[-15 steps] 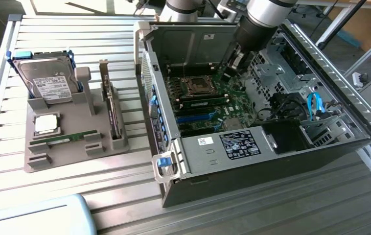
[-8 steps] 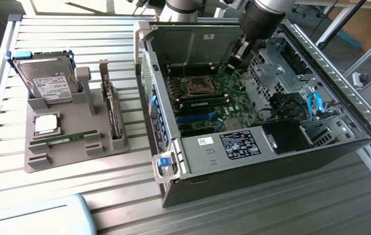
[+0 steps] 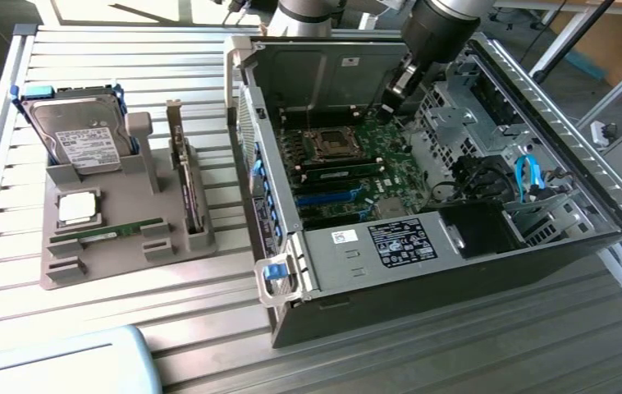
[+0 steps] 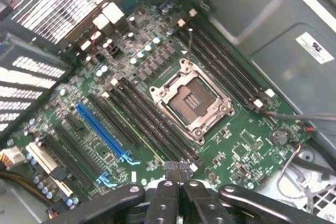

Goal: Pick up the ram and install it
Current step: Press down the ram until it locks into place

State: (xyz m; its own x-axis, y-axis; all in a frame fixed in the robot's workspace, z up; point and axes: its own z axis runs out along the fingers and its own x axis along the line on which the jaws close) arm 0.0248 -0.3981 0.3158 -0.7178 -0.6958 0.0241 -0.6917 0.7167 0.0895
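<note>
The gripper (image 4: 177, 174) hangs with its fingers pressed together, holding nothing, just above the motherboard (image 4: 157, 98) inside the open computer case (image 3: 421, 246). The ram (image 3: 116, 233) stands on edge in the grey tray (image 3: 125, 263) on the table, well apart, toward eight o'clock of the arm in the exterior view.

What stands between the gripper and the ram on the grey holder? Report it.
The computer case's side wall and the upright expansion card stand between the gripper, inside the case over the motherboard, and the ram.
</note>
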